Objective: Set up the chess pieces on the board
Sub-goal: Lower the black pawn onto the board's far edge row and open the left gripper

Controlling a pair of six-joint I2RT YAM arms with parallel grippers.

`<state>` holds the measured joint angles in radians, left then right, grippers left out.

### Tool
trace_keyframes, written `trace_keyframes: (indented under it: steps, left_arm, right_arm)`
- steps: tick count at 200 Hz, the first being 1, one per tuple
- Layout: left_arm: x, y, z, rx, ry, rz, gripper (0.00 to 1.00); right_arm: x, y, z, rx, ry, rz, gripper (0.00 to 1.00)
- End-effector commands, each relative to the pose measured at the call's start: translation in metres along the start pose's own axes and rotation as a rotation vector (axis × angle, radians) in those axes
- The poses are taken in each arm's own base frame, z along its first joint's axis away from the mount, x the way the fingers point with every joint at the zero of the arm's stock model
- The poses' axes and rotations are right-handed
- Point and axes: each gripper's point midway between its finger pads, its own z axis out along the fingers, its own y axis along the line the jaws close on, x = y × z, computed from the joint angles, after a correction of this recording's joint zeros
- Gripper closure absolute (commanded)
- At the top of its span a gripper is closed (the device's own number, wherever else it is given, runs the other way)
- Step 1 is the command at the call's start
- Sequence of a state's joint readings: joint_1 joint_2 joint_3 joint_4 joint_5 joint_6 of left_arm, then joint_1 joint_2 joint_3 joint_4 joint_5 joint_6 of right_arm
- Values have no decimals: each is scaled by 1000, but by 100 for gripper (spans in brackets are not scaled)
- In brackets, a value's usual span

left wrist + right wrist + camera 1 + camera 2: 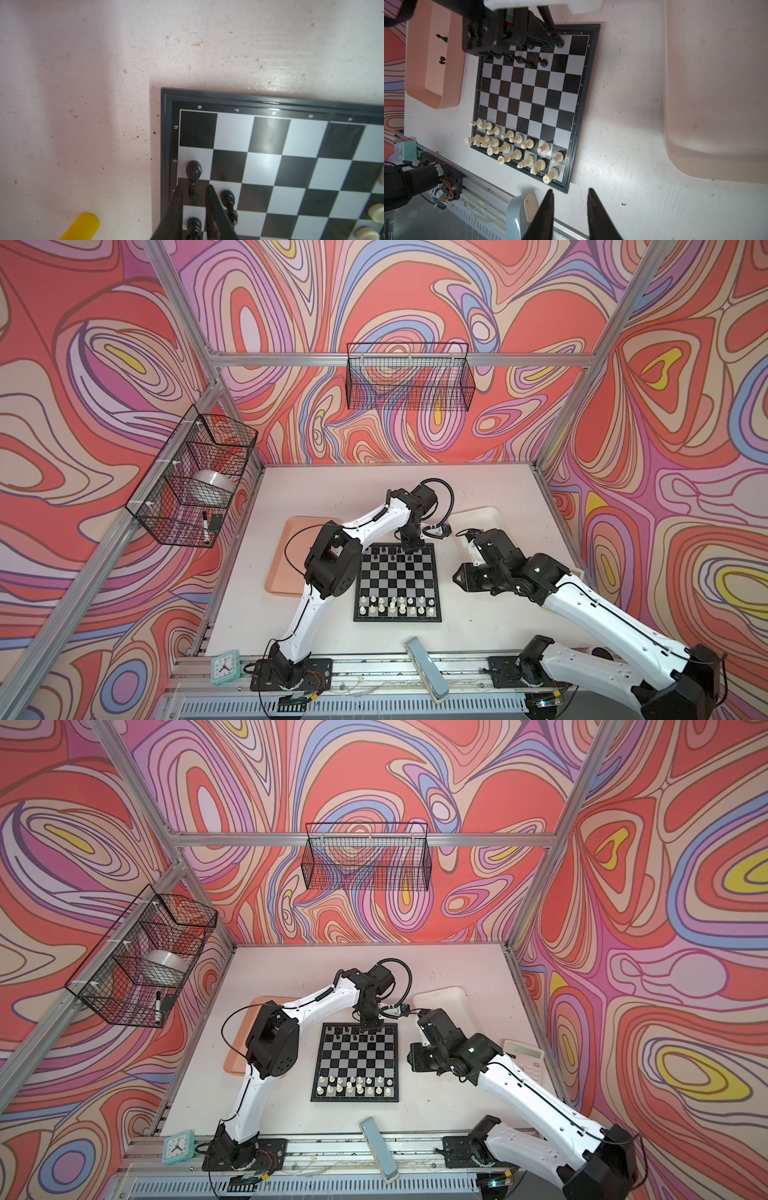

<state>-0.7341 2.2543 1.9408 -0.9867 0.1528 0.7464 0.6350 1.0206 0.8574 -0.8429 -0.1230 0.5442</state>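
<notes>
Setting black chess pieces [519, 59] along the far edge of the board [529, 93]
One black piece [193, 169] stands untouched between the parted tips of the left hand [194, 186]; the right hand [570, 190] is spread and empty over the surface [623, 124]; next, probably, lift straight up, then fetch the stray pieces [442, 59] from the pink tray [417, 62]

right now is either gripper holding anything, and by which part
Nothing is held. The left gripper straddles a black piece with gaps on both sides; the right gripper is open and empty.
</notes>
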Motion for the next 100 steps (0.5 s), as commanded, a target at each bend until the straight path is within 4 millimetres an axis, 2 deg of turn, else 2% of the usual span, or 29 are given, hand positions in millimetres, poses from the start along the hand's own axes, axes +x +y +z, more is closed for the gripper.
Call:
trace_keyframes:
  steps: [1, 44, 100]
  left_arm:
    - [-2, -7, -3, 10, 3, 8, 72]
    - [-1, -8, -11, 3, 0, 13, 63]
    - [-9, -3, -30, -22, -21, 12, 60]
  right_arm:
    - [1, -4, 0, 11, -6, 9, 72]
    - [1, -4, -1, 10, -8, 7, 72]
    - [-8, 1, -9, -9, -49, -1, 72]
